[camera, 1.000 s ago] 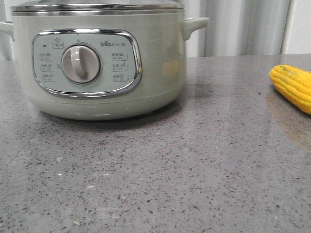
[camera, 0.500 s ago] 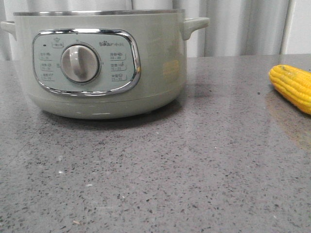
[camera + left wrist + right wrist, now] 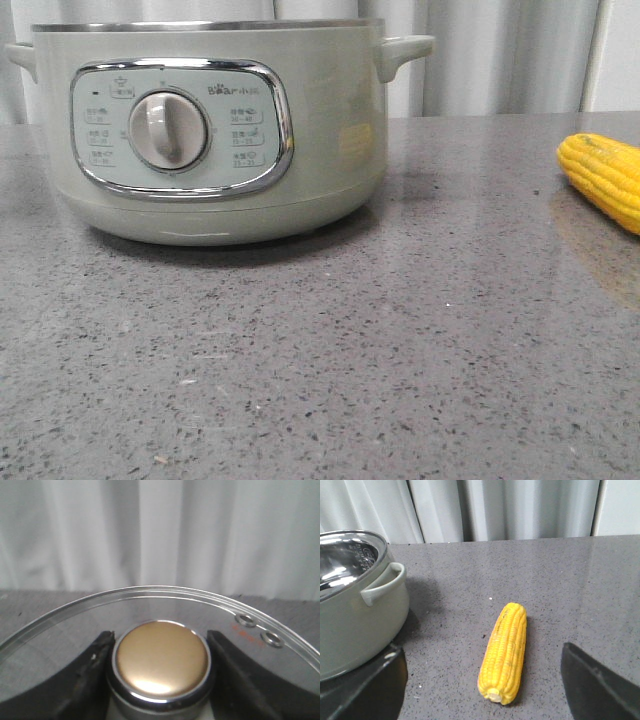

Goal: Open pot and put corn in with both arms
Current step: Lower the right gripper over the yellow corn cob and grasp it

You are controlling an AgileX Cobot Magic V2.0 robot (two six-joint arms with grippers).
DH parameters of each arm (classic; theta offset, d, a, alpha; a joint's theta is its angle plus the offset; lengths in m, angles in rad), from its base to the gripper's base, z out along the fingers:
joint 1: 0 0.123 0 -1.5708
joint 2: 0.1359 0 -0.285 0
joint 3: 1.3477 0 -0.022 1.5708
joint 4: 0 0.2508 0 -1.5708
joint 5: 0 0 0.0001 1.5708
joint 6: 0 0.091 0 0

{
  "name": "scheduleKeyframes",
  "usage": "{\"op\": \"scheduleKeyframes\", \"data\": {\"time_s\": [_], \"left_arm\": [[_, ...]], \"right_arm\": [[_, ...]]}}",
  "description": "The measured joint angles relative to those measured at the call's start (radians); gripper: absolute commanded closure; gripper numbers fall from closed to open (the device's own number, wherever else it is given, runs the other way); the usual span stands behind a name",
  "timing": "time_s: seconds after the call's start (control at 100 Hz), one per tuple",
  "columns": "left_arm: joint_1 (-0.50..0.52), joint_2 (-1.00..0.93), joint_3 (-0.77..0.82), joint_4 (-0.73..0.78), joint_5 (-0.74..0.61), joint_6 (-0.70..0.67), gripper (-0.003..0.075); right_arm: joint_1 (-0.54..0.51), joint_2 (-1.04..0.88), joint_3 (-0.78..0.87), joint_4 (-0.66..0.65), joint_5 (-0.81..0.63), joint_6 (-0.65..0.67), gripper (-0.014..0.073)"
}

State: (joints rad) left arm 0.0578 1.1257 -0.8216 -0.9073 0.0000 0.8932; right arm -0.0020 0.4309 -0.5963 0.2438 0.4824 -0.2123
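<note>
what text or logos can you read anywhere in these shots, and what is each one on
"Bear": brand logo on the chrome-framed control panel of the pale sage-green round electric pot, above the grey dial.
Small labels around the dial: too small to read.
Reddish marking on the clear glass lid, beside its two metal vent eyelets: blurred, unreadable.
Yellow corn cob: no text.

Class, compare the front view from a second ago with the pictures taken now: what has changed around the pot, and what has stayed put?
The glass lid has been lifted up off the pot and out of the front view; the left gripper holds its gold knob between the jaws. The pot has shifted very slightly. The corn stays lying on the counter, with the right gripper open above it.
</note>
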Motion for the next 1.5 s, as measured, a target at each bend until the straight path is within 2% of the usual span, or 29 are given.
{"op": "scheduleKeyframes", "data": {"time_s": [0.32,0.93,1.0,1.15,1.35,1.5], "left_arm": [[0.011,0.023,0.227,-0.010,-0.116,0.000,0.0586],[0.011,0.177,0.222,-0.016,-0.171,-0.041,0.0578],[0.011,0.187,0.218,-0.018,-0.169,-0.045,0.0540],[0.011,0.195,0.218,-0.028,-0.152,-0.055,0.0386],[0.011,0.195,0.218,-0.021,-0.150,-0.048,0.0347],[0.011,0.176,0.218,-0.019,-0.125,-0.040,0.0216]], "right_arm": [[0.000,0.012,0.000,0.000,-0.035,0.000,0.0069],[0.021,0.019,0.000,0.000,-0.041,-0.002,0.0069],[0.021,0.019,0.000,0.000,-0.041,-0.002,0.0069],[0.021,0.019,0.000,0.000,-0.041,-0.002,0.0069],[0.021,0.019,0.000,0.000,-0.041,-0.002,0.0069],[0.025,0.033,-0.007,0.022,-0.031,-0.002,0.0074]]}}
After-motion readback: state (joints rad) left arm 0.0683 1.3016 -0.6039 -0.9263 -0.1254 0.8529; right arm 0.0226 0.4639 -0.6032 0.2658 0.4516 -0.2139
